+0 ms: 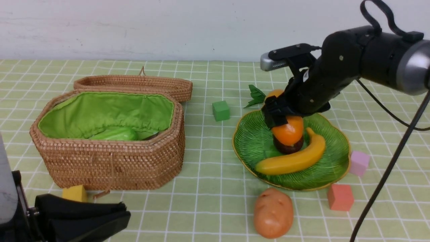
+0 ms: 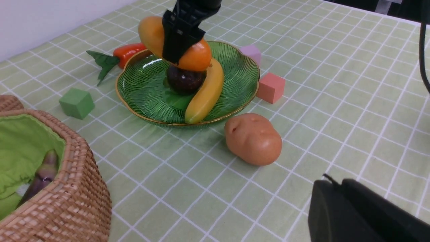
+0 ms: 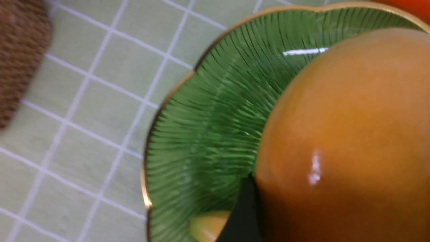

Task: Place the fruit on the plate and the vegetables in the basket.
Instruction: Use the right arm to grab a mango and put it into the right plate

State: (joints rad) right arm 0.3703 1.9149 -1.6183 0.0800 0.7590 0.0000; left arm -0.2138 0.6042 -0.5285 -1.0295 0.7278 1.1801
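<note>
The lined wicker basket (image 1: 111,164) holds a green gourd (image 1: 116,133) and dark eggplant (image 2: 43,174); above the green plate (image 1: 248,137) with banana (image 1: 295,161) and mangosteen (image 1: 288,146), the right fingers (image 1: 280,114) are open around the glossy orange mango (image 1: 292,129), left fingers (image 1: 126,213) together.

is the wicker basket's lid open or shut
Open: the woven lid lies behind the wicker basket, the green lining exposed.

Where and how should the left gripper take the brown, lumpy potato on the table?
I'd grip the brown, lumpy potato across its narrower middle, one finger on each long side, coming down from above. It lies lengthwise toward the green glass plate, nearly at its rim, so the far end leaves little finger room, while both flanks look free.
</note>
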